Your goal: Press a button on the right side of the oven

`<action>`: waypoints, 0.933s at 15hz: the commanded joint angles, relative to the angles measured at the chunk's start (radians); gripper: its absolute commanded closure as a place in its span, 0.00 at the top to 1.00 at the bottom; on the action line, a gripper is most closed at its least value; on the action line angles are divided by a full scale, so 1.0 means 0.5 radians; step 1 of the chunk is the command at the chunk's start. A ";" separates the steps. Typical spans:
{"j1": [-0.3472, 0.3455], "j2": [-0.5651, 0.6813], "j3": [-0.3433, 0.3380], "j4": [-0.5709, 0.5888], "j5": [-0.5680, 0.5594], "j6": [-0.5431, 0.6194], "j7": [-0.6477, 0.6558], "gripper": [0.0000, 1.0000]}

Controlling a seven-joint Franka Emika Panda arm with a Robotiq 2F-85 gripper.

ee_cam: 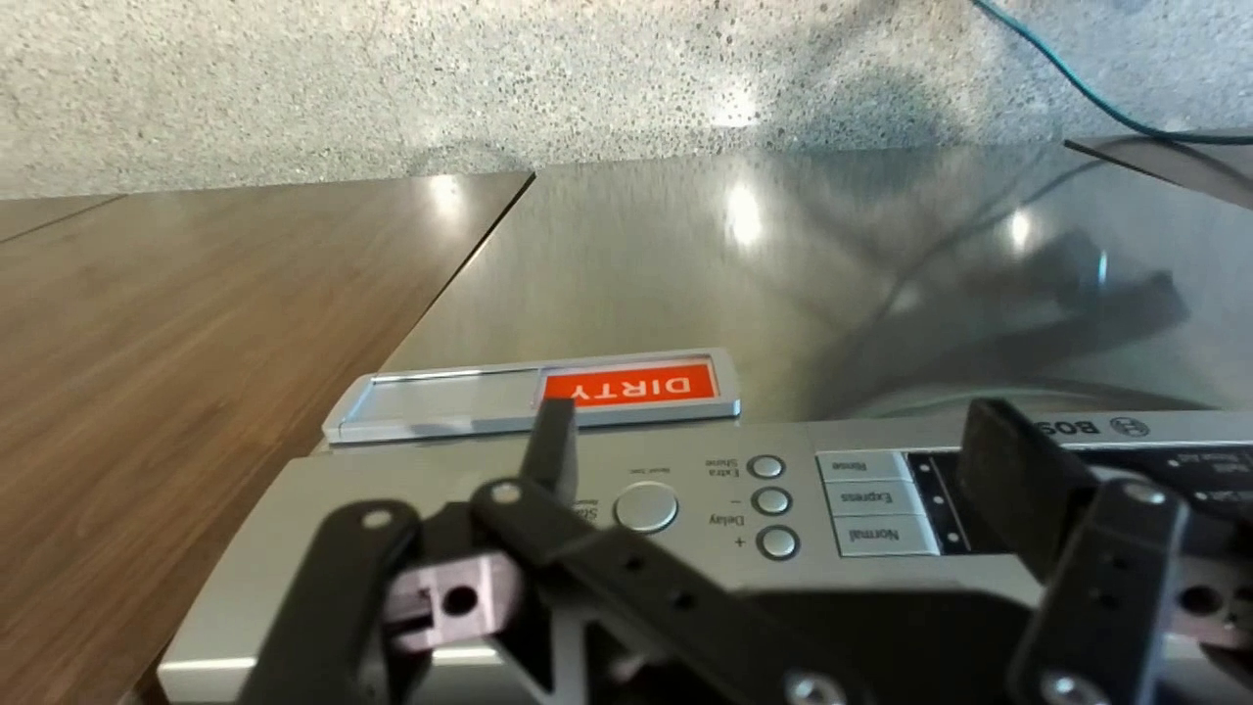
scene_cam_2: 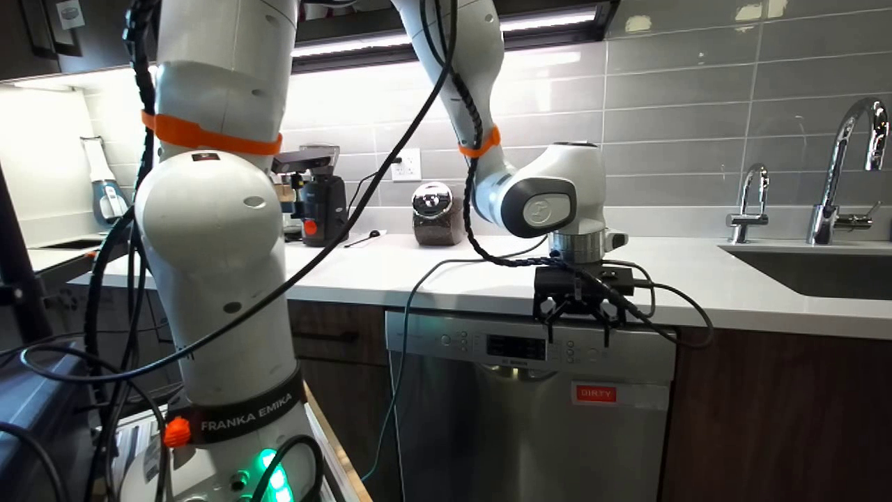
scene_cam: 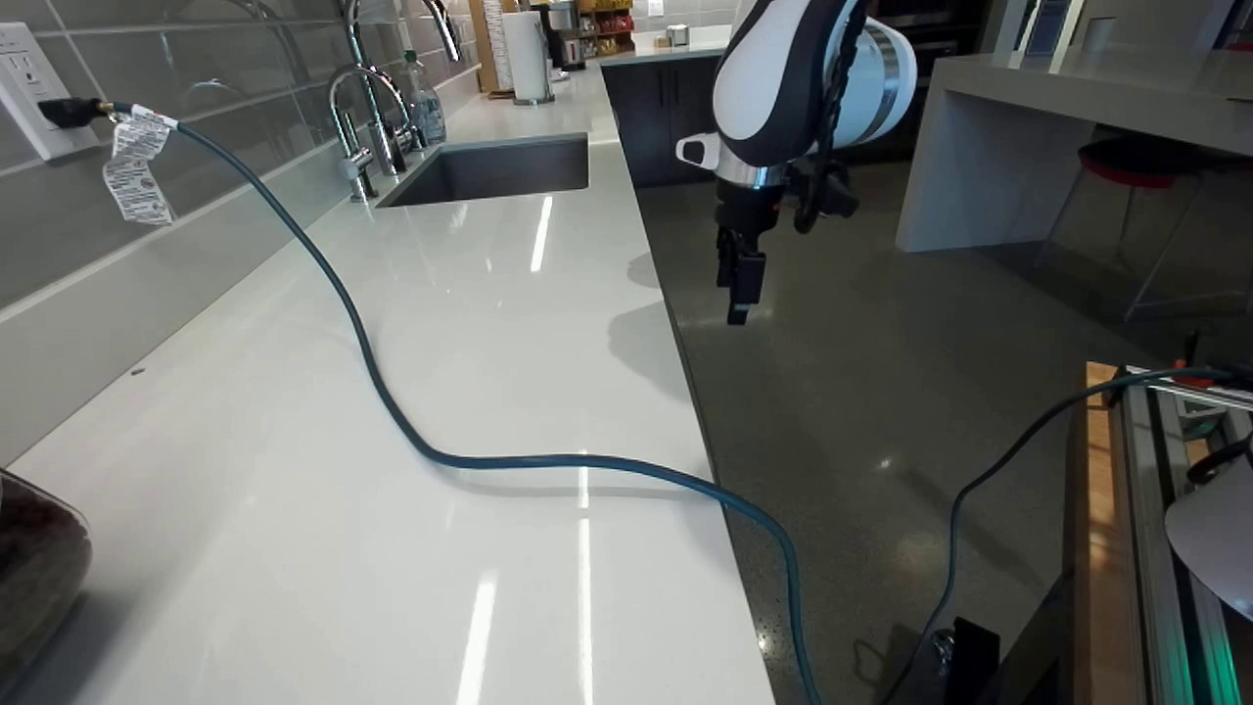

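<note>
The appliance in front of me looks like a stainless steel dishwasher (scene_cam_2: 516, 432) under the counter, not an oven. Its control panel (scene_cam_2: 425, 335) runs along the top. In the wrist view, lettering is upside down. A large round button (ee_cam: 646, 507) stands beside a column of small round buttons (ee_cam: 771, 501). Rectangular buttons (ee_cam: 876, 496) reading Rinse, Express and Normal follow, then a dark display (ee_cam: 1214, 480). My gripper (ee_cam: 773, 441) is open and empty, fingers pointing down, in front of the panel's right part. It also shows in both exterior views (scene_cam: 739, 313) (scene_cam_2: 578, 336). Contact is not visible.
A red DIRTY sign (scene_cam_2: 596, 393) is fixed below the panel. The white counter (scene_cam: 529, 372) overhangs above. A blue-green cable (scene_cam: 587, 460) crosses the counter and hangs over its edge. A sink (scene_cam_2: 822, 272) and faucets (scene_cam_2: 829, 202) lie to the side. A glass jar (scene_cam_2: 437, 216) stands behind.
</note>
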 commanded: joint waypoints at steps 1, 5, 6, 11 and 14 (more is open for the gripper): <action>-0.073 -0.133 0.065 -0.038 -0.255 -0.163 0.248 1.00; -0.099 -0.229 0.111 -0.035 -0.347 -0.339 0.367 1.00; -0.101 -0.252 0.119 -0.034 -0.354 -0.381 0.383 1.00; -0.087 -0.359 0.133 -0.034 -0.404 -0.535 0.473 1.00; -0.079 -0.418 0.139 -0.037 -0.439 -0.612 0.528 1.00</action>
